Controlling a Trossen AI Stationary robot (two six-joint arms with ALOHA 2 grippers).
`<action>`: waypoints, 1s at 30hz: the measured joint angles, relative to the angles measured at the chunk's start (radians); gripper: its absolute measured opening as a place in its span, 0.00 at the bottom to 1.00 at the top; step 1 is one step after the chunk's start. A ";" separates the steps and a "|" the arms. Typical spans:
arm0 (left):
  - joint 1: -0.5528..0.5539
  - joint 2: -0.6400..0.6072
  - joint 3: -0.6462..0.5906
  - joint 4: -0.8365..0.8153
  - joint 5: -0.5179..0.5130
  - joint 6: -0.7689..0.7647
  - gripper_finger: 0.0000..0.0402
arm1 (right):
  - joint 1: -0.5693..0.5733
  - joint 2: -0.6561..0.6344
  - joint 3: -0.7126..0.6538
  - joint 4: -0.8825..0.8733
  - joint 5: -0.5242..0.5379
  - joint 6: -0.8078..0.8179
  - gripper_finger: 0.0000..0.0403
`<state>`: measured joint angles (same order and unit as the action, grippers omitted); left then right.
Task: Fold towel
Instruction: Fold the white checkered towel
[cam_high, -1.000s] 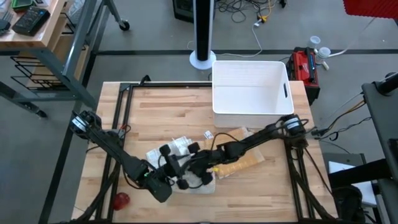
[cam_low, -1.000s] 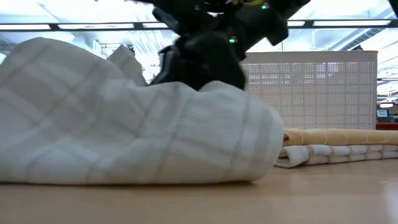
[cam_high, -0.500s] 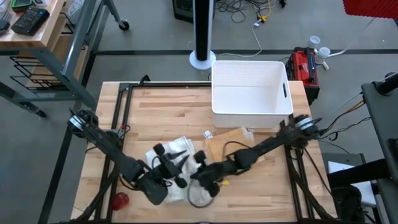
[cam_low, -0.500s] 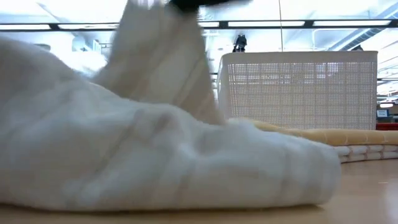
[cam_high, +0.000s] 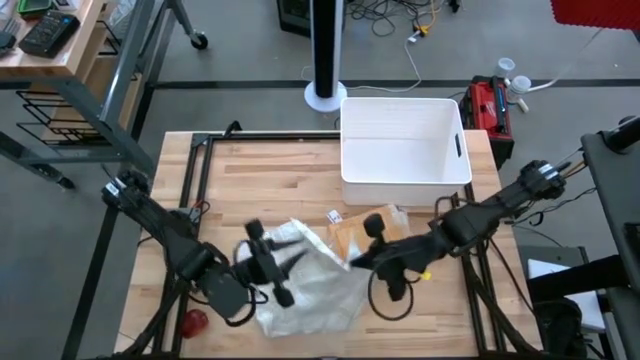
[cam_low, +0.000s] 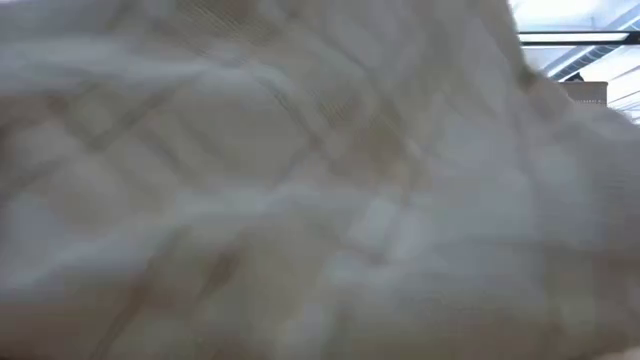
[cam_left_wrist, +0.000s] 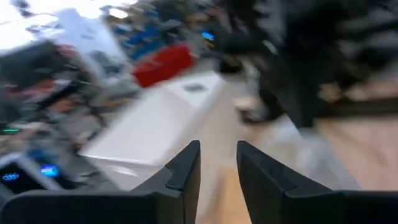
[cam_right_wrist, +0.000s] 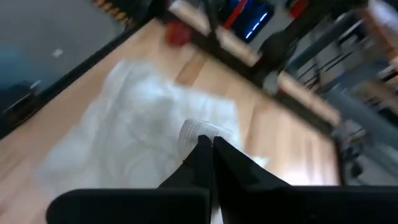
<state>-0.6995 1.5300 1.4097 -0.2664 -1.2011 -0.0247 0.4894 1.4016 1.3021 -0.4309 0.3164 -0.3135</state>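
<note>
High view: I see the white towel (cam_high: 310, 285) held up over the table (cam_high: 260, 170) near its front edge, just before the tan cloth (cam_high: 355, 232). My left gripper (cam_high: 268, 268) sits at its left edge, my right gripper (cam_high: 362, 258) at its right edge.

Low view: cloth fills the picture; soft, light, limp.

Left wrist view: fingers (cam_left_wrist: 184, 171) apart, nothing between.

Right wrist view: fingers (cam_right_wrist: 205, 155) clenched on a towel corner. I judge corners the best hold.
</note>
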 joint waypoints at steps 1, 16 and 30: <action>0.004 0.005 -0.023 -0.009 0.046 -0.029 0.24 | 0.013 -0.011 -0.005 -0.039 -0.001 0.023 0.00; 0.230 0.059 -0.526 0.571 0.403 -0.185 0.33 | 0.108 -0.025 -0.373 0.073 0.000 0.243 0.00; 0.497 0.195 -0.603 0.735 0.802 -0.114 0.35 | 0.106 -0.026 -0.436 0.163 -0.002 0.234 0.00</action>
<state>-0.2024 1.7252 0.8071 0.4682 -0.3991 -0.1386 0.5959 1.3758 0.8658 -0.2677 0.3145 -0.0796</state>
